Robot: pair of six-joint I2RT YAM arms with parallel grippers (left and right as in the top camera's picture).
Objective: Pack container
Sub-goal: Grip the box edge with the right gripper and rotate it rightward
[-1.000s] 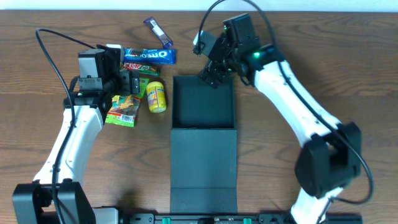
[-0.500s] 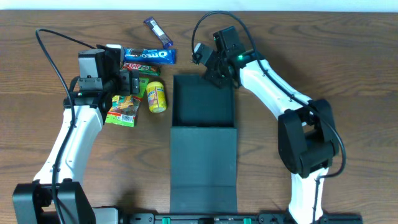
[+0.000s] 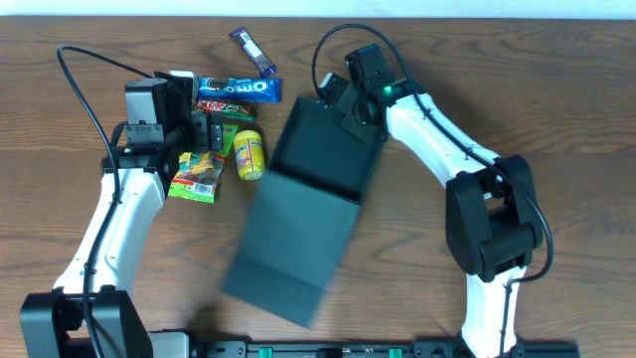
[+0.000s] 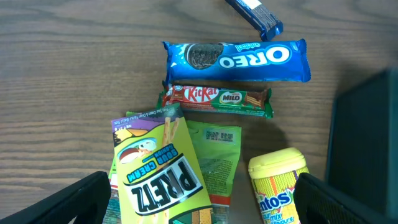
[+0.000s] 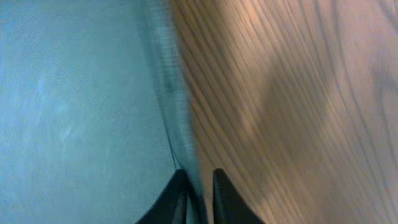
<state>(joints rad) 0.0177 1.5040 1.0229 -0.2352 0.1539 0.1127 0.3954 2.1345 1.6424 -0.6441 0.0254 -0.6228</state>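
Observation:
The container (image 3: 323, 149), a dark teal box with its flap lid (image 3: 283, 254) lying open, sits slanted at mid-table, the lid end pointing front-left. My right gripper (image 3: 348, 107) is at the box's far rim. In the right wrist view the jaws (image 5: 199, 186) are shut on the thin teal wall (image 5: 180, 124), one finger inside and one outside. My left gripper (image 4: 202, 208) hangs open over the snack pile, its fingers either side of the Pretz packet (image 4: 158, 171) and the yellow Mentos tub (image 4: 280, 186). A dark edge of the container (image 4: 367, 143) shows at the right of the left wrist view.
An Oreo pack (image 3: 237, 89), a KitKat bar (image 4: 217, 99), a green packet (image 4: 217, 155) and a small blue bar (image 3: 252, 51) lie left of the box. The Mentos tub (image 3: 249, 154) stands close to the box's left wall.
My right gripper has closed on the box's far wall, and the container has swung round, its lid end moving left. The left arm has stayed still.

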